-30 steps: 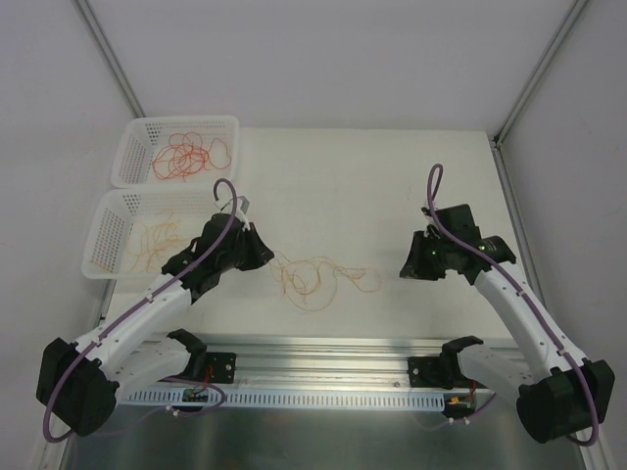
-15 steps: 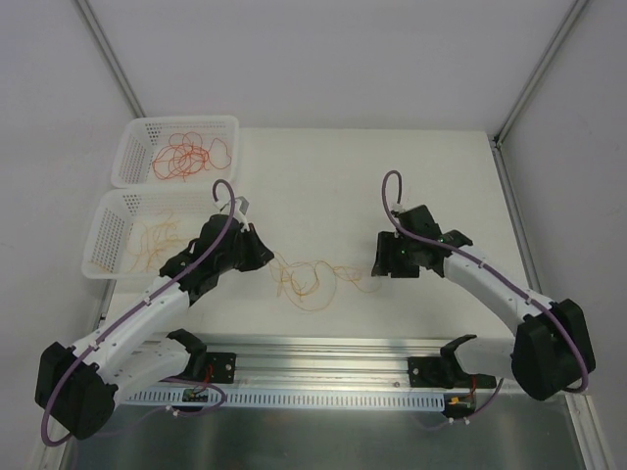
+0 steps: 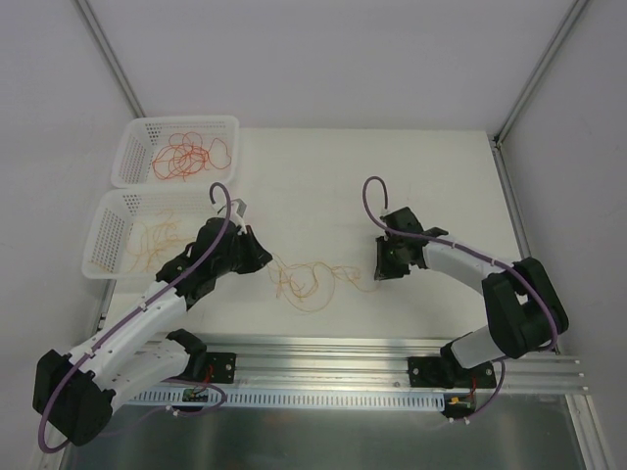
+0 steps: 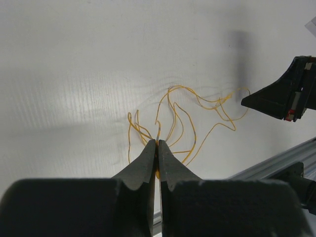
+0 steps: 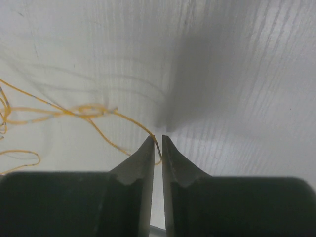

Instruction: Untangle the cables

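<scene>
1. Top external: over the past second the right arm has swung in from the counter's (image 3: 323,176) right side toward its middle. The right tool (image 3: 380,268), which stood well apart from the cables (image 3: 313,279), now sits at their right end.
2. Seen from the right wrist, that tool's jaws are nearly together with a slim gap left, and one of the cables runs into the gap at the tips. The tool widened and is narrowing again. I cannot tell whether it bites yet.
3. The left tool (image 3: 266,258) has not moved. It stays clenched on the cables at their left end, jaws pressed together with a yellow wire coming out at the tips.
4. The cables lie in loose yellow-orange loops between the two tools, left of centre and nearer the near edge than the far one. Their shape has hardly changed.
5. My reading is that the second grip is only now being taken. Once it holds, drawing the tools apart should open the loops. So thin a wire may slip out if the jaws miss it.
6. Along the left edge toward the far-left corner, the near basket (image 3: 108,269) holds yellow strands (image 3: 152,243) and the far basket (image 3: 122,166) holds red strands (image 3: 191,155), both as before.
</scene>
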